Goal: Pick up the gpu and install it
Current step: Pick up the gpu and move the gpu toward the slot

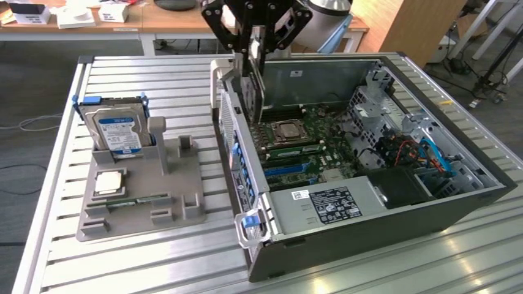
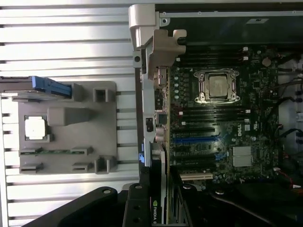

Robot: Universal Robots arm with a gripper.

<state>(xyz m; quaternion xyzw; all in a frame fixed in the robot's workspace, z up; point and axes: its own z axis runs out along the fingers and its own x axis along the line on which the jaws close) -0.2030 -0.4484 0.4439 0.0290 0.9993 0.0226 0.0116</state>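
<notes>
I hold the gpu (image 1: 255, 86) upright over the open case (image 1: 368, 236), gripper (image 1: 257, 37) fingers clamped on its upper edge. Risk: slight misalignment makes the bracket snag the adjacent case wall, or the connector miss its motherboard (image 1: 327, 131) slot.

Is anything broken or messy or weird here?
Nothing looks broken or spilled. The one unusual thing is the gpu: it hangs upright, on edge, from the gripper, over the open computer case lying on its side.
</notes>
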